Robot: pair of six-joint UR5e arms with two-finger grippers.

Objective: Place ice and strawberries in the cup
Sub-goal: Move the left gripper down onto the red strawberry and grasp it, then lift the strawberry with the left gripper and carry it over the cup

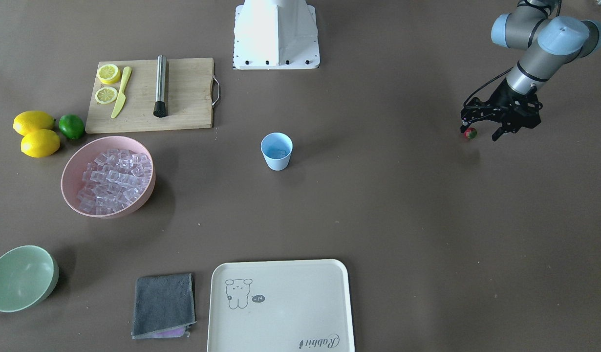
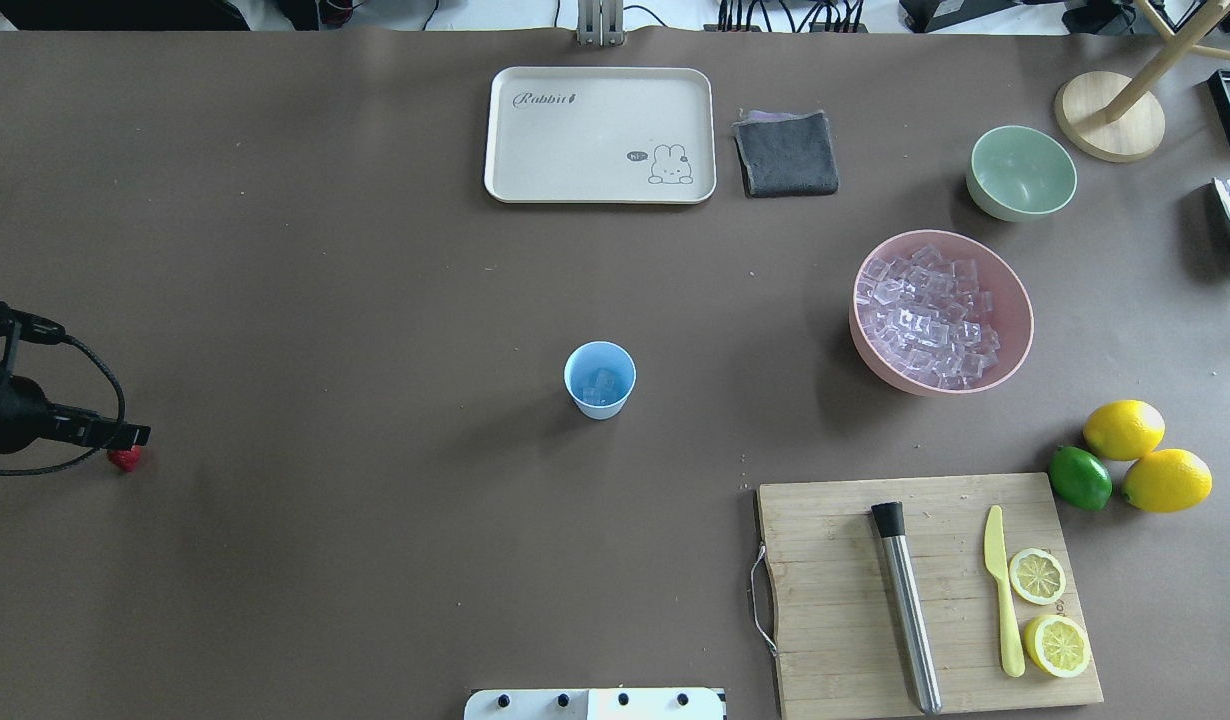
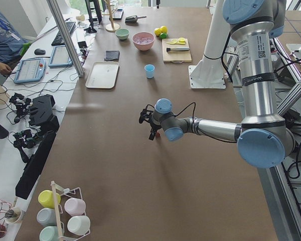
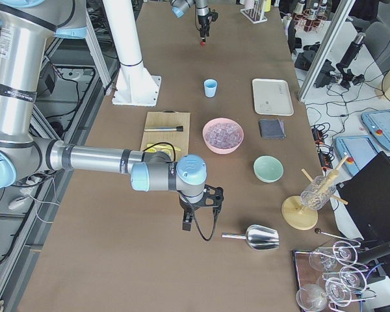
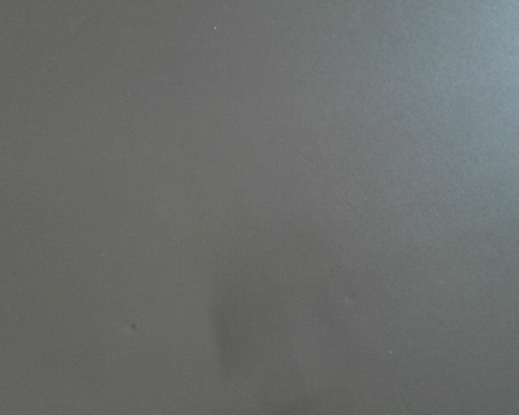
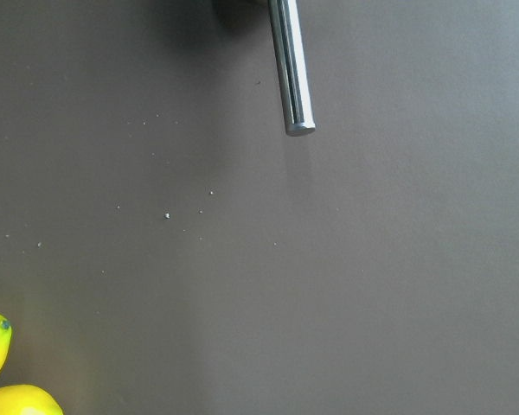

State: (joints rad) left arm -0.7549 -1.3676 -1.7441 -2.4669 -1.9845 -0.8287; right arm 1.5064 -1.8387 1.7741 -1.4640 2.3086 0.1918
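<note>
Brown tabletop point(image 1: 378, 205) bore the strawberry point(image 1: 470, 133), well apart from the blue cup point(image 1: 276, 151), seemingly off-centre between the spread fingers of the left gripper point(image 1: 480, 133); closing might nudge it away.

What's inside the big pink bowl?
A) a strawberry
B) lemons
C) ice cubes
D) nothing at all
C: the pink bowl is heaped with clear ice cubes, and the lemons lie outside it.
</note>
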